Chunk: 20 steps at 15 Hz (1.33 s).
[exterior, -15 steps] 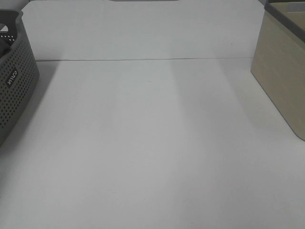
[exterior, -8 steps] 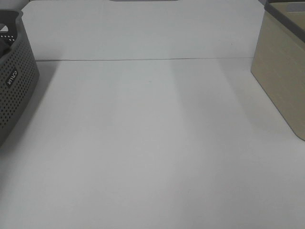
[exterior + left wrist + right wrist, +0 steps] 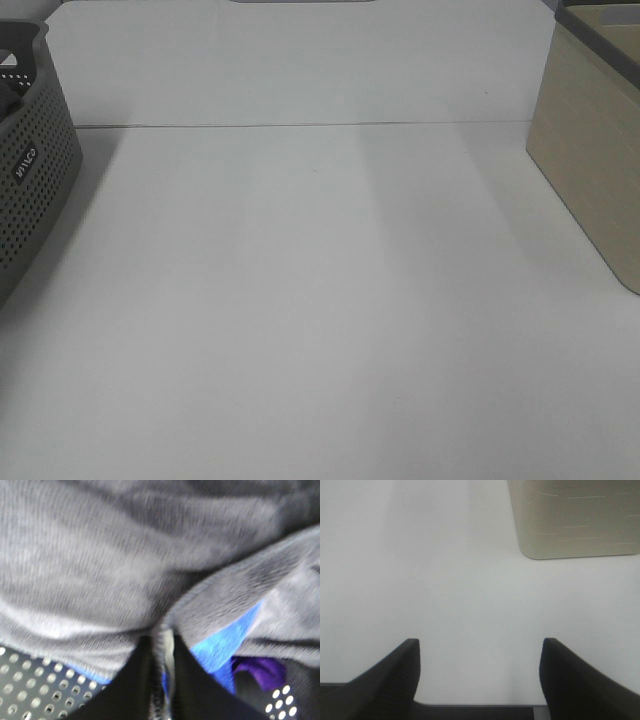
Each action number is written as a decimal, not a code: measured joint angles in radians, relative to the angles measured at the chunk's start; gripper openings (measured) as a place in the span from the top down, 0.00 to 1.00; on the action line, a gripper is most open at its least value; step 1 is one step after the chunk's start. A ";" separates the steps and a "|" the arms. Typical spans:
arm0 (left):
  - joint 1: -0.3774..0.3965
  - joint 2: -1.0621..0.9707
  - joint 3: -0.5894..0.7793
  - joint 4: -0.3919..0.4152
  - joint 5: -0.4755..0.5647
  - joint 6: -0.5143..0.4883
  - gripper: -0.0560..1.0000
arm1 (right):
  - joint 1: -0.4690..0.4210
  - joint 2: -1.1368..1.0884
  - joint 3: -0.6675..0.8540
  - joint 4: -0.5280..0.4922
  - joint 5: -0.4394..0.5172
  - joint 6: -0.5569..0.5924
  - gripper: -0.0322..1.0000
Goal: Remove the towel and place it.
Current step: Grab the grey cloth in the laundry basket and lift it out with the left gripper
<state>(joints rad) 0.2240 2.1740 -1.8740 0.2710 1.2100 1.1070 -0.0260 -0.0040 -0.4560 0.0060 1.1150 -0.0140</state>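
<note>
Pinching towel (image 3: pixel 125 555) fold | left pincer (image 3: pixel 162 641) clamped | right pincer (image 3: pixel 480 643) spread, empty

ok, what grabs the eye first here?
Dark towel fills the left wrist view, the left gripper pinched on a fold above the grey basket, blue cloth underneath. Overhead, that basket sits at the left edge, a beige bin at the right; the right gripper hangs open over the table.

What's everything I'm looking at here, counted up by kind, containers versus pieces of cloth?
Containers: 2 (grey basket, beige bin)
Cloths: 3 (dark towel, blue cloth, purple cloth)
Total: 5
</note>
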 joint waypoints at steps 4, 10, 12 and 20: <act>0.000 -0.007 -0.038 0.038 0.004 -0.022 0.95 | 0.000 0.000 0.000 0.000 0.000 0.000 0.31; -0.003 -0.208 -0.083 -0.134 0.006 -0.124 0.95 | 0.000 0.000 0.000 0.000 0.000 0.000 0.31; -0.003 -0.288 -0.083 -0.202 0.007 -0.135 0.95 | 0.000 0.000 0.000 0.000 0.000 0.000 0.31; -0.145 -0.610 -0.084 -0.302 0.010 -0.211 0.95 | 0.000 0.000 0.000 0.000 0.000 0.000 0.31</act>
<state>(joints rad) 0.0790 1.5640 -1.9580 -0.0310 1.2200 0.8960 -0.0260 -0.0040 -0.4560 0.0060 1.1150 -0.0140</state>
